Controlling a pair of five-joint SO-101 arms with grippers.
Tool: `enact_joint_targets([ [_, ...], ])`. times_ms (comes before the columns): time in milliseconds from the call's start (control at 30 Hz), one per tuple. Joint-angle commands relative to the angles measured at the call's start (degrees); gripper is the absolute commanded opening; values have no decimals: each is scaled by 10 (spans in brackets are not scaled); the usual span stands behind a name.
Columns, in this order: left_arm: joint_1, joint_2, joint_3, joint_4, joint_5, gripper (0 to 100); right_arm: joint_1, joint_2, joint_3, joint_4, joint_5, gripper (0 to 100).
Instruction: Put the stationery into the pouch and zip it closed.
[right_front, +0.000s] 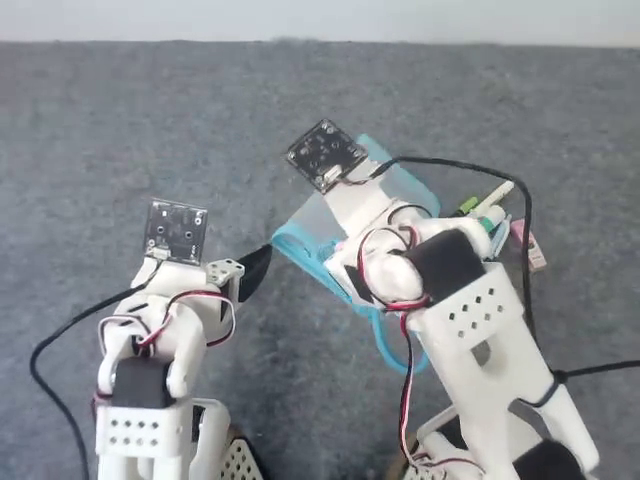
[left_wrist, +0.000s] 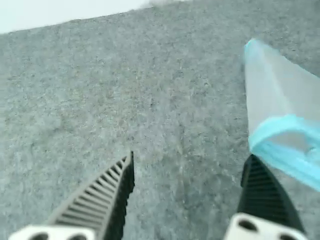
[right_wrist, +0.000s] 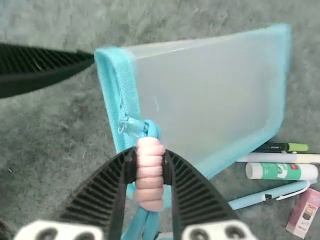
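A translucent pouch (right_front: 312, 226) with turquoise trim hangs above the grey carpet, and is also seen in the left wrist view (left_wrist: 275, 95) and the right wrist view (right_wrist: 210, 95). My right gripper (right_wrist: 148, 156) is shut on a pink ribbed pull (right_wrist: 149, 175) at the pouch's zip slider (right_wrist: 131, 126). Beside the pouch's far edge lie a green marker (right_wrist: 282, 147), a white pen (right_wrist: 280, 158), a glue stick (right_wrist: 280, 171), a blue pen (right_wrist: 270, 194) and a pink eraser (right_wrist: 304, 212). My left gripper (left_wrist: 191, 159) stands open over bare carpet, just off the pouch's corner.
The stationery (right_front: 490, 210) lies to the right of the pouch in the high view, partly behind the right arm and its black cable (right_front: 525, 240). Open grey carpet (right_front: 150, 120) spreads to the left and back.
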Motion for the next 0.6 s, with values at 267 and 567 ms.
enact_joint_targets([
  [267, 3, -111, -16, 41, -11, 359, -15, -26, -3, -17, 7, 6],
  [567, 36, -73, 6, 22, -51, 381, -15, -22, -87, 40, 26, 6],
])
